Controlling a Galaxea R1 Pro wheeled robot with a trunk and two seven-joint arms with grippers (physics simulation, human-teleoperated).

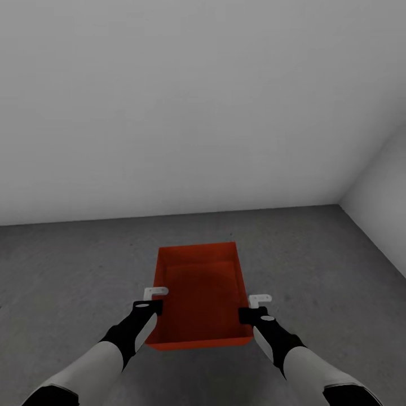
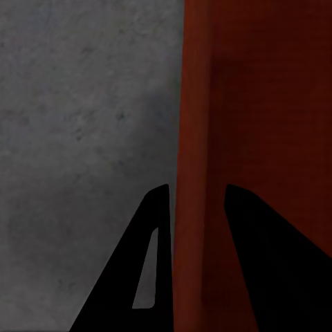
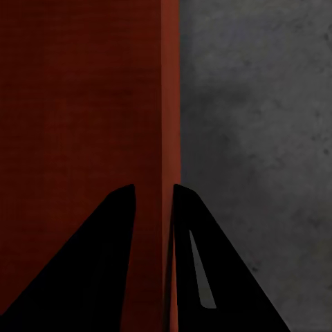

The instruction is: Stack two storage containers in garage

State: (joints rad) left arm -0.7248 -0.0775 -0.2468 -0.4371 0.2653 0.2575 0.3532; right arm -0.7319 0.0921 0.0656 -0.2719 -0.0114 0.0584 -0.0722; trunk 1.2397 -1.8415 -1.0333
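- Red-orange storage container (image 1: 198, 293) low over the dark concrete floor (image 1: 67, 270) of the garage, a little short of the light-grey wall (image 1: 186, 101); whether resting on the concrete or hanging just above it: cannot tell
- Long axis running straight away from the robot toward that wall, open top up, inside bare
- Left gripper (image 1: 153, 299) on the container's left long wall, right gripper (image 1: 255, 306) on its right long wall, both near the end closest to the robot, so neither arm nearer than the other
- From the left wrist, left gripper (image 2: 196, 228) astride the wall's rim, one finger (image 2: 152, 228) outside over the concrete, the other inside; jaws narrow, apparently pinching the wall
- From the right wrist, right gripper (image 3: 153, 228) likewise straddling the opposite wall, one finger (image 3: 190, 228) outside, jaws close together on it
- Judged next: lower level and let go on both sides together, since an uneven release would tip the bin about its long axis
- No second container in sight, so this one seems meant as the bottom of the stack
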